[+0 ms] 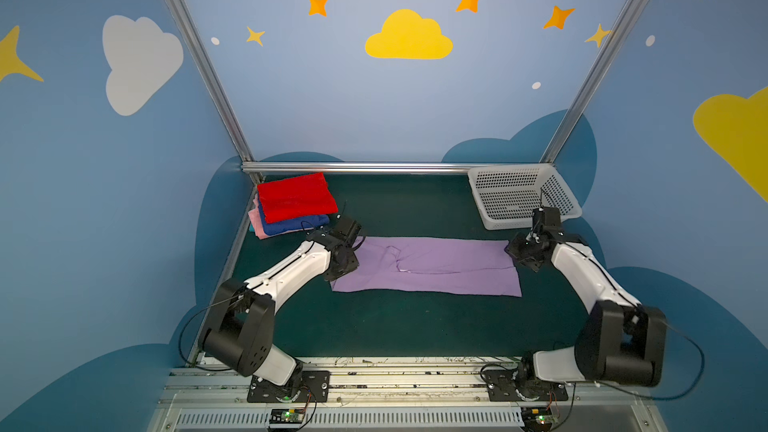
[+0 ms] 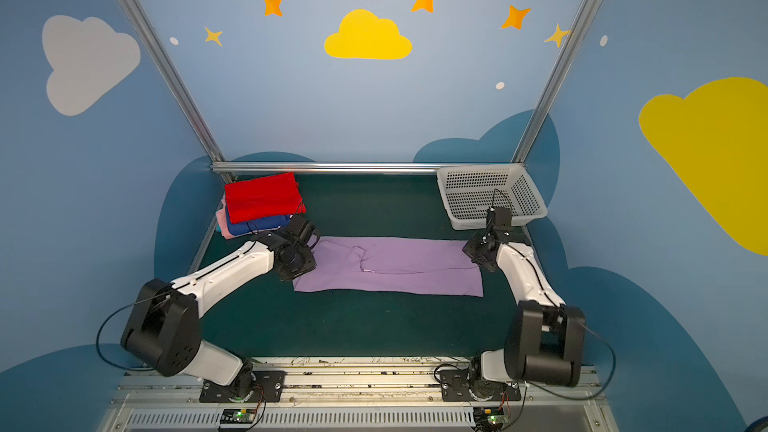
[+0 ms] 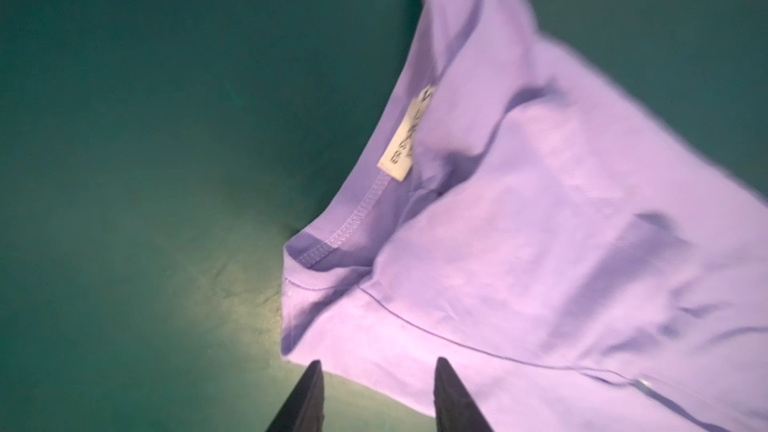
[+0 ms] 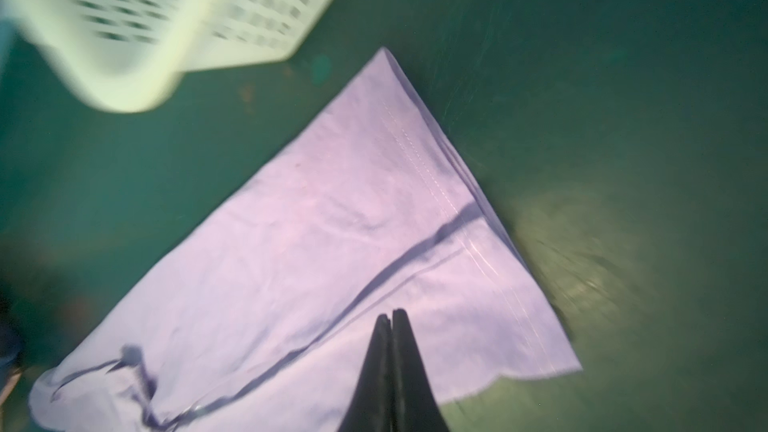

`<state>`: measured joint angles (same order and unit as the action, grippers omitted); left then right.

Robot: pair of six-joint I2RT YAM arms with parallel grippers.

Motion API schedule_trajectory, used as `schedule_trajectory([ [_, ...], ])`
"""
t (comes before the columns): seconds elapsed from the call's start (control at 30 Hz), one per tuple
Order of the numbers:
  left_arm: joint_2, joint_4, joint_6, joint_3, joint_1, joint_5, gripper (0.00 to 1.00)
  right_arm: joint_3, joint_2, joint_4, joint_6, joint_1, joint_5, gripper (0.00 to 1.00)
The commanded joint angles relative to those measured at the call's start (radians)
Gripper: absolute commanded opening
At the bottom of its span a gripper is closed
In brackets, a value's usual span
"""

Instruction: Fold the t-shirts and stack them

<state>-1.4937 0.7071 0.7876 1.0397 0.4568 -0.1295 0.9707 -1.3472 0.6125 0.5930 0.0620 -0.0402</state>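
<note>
The lavender t-shirt (image 1: 432,265) lies flat as a long folded strip across the middle of the green mat in both top views. My left gripper (image 3: 378,363) is open, hovering over the collar-end corner of the lavender t-shirt (image 3: 540,242), with nothing between its fingers. My right gripper (image 4: 390,314) is shut and empty, poised above the hem end of the lavender t-shirt (image 4: 332,242). At the far left corner sits a folded stack: the red t-shirt (image 1: 297,197) on top, the royal blue t-shirt (image 1: 291,227) under it, then the pink t-shirt (image 1: 257,224), and a teal one at the bottom.
A white perforated basket (image 1: 519,197) stands empty at the far right corner, close behind the right arm's wrist (image 1: 536,247). An aluminium rail (image 1: 357,167) borders the mat at the back. The left arm's wrist (image 1: 340,253) is just in front of the stack.
</note>
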Motion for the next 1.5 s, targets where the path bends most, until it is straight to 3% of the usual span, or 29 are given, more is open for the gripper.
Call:
schedule_trajectory([
  [0.0, 0.014, 0.043, -0.003, 0.022, 0.043, -0.061, 0.50, -0.099, 0.056, 0.102, -0.037, 0.006, 0.050, 0.02],
  [0.2, -0.069, 0.017, 0.020, 0.009, 0.062, -0.033, 0.49, -0.219, 0.078, 0.093, -0.021, 0.039, 0.001, 0.09],
  [0.33, -0.110, -0.018, 0.034, -0.018, 0.062, -0.025, 0.56, -0.204, 0.016, 0.111, 0.005, 0.042, -0.023, 0.46],
  [0.47, -0.152, -0.028, 0.042, -0.023, 0.062, -0.032, 0.58, -0.206, -0.034, 0.130, 0.033, 0.041, -0.030, 0.76],
  [0.57, -0.176, -0.040, 0.044, -0.033, 0.055, -0.029, 0.57, -0.226, -0.038, 0.120, 0.059, 0.044, -0.013, 0.77],
  [0.67, -0.196, -0.056, 0.045, -0.048, 0.041, -0.022, 0.56, -0.233, -0.046, 0.107, 0.074, 0.048, 0.009, 0.75],
  [0.77, -0.210, -0.077, 0.038, -0.059, 0.026, -0.017, 0.54, -0.238, -0.078, 0.072, 0.086, 0.064, -0.004, 0.65],
  [0.83, -0.223, -0.092, 0.030, -0.061, 0.015, -0.016, 0.52, -0.249, -0.102, 0.032, 0.100, 0.074, -0.037, 0.52],
  [1.03, -0.277, -0.150, -0.016, -0.026, -0.021, -0.013, 0.50, -0.271, -0.141, -0.041, 0.129, 0.079, -0.055, 0.00],
  [1.17, -0.342, -0.157, -0.062, 0.046, -0.044, -0.021, 0.50, -0.320, -0.095, -0.032, 0.140, 0.080, -0.092, 0.00],
  [1.47, -0.533, -0.158, -0.153, 0.276, -0.055, -0.032, 0.49, -0.479, 0.290, 0.164, 0.167, 0.037, -0.152, 0.00],
])
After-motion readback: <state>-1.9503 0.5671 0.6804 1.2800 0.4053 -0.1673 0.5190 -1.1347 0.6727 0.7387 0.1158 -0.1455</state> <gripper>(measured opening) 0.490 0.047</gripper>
